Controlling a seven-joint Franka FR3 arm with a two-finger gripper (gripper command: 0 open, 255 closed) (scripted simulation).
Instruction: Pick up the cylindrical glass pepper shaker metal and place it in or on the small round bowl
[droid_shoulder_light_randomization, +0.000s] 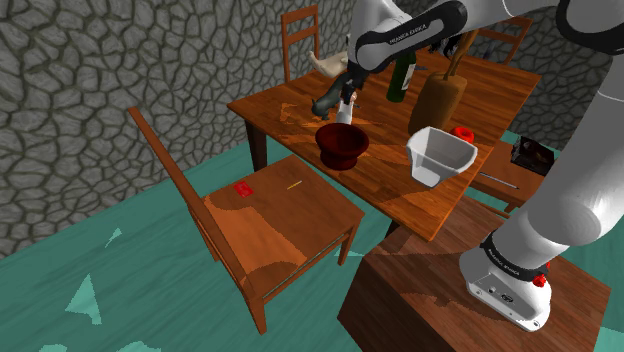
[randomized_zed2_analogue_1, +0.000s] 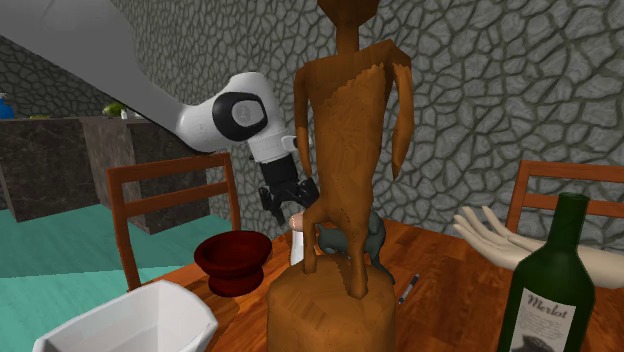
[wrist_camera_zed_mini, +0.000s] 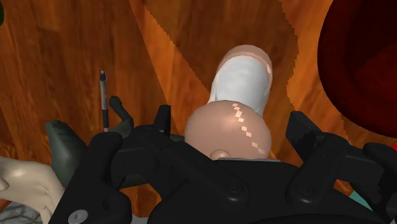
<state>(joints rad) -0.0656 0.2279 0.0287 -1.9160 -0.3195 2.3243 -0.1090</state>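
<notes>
The shaker (droid_shoulder_light_randomization: 346, 115) (randomized_zed2_analogue_1: 297, 243) (wrist_camera_zed_mini: 245, 79) stands upright on the table (droid_shoulder_light_randomization: 285, 108) (wrist_camera_zed_mini: 178, 51), long axis vertical. Its rounded pinkish cap points straight up at the hand and its white body runs down to the wood. From the wrist you look down its length, cap nearest, base farthest. The gripper (droid_shoulder_light_randomization: 348, 95) (randomized_zed2_analogue_1: 293, 205) (wrist_camera_zed_mini: 232, 121) hangs right over it, pointing down, claw wide: one black finger (wrist_camera_zed_mini: 299, 124) stands on each side of the cap, with a gap showing on both sides, so nothing is clasped. Just beside the shaker, on the side nearer the table's front edge in the shoulder view, sits the dark red bowl (droid_shoulder_light_randomization: 343, 143) (randomized_zed2_analogue_1: 232, 260) (wrist_camera_zed_mini: 362, 63), mouth up. A grey object (droid_shoulder_light_randomization: 328, 100) (wrist_camera_zed_mini: 63, 143) lies close on the shaker's other side, with a pen (randomized_zed2_analogue_1: 408, 288) (wrist_camera_zed_mini: 103, 98) flat on the wood by it and a pale mannequin hand (droid_shoulder_light_randomization: 325, 65) (randomized_zed2_analogue_1: 500, 240) (wrist_camera_zed_mini: 19, 184) beyond. Farther along the table are a white tub (droid_shoulder_light_randomization: 440, 155) (randomized_zed2_analogue_1: 130, 320), a tall wooden figure (droid_shoulder_light_randomization: 443, 95) (randomized_zed2_analogue_1: 350, 170) on its block and a green bottle (droid_shoulder_light_randomization: 401, 75) (randomized_zed2_analogue_1: 550, 290). A chair (droid_shoulder_light_randomization: 260, 220) stands at the table's near side on a teal floor (droid_shoulder_light_randomization: 120, 280), with a stone wall (droid_shoulder_light_randomization: 100, 90) behind.
</notes>
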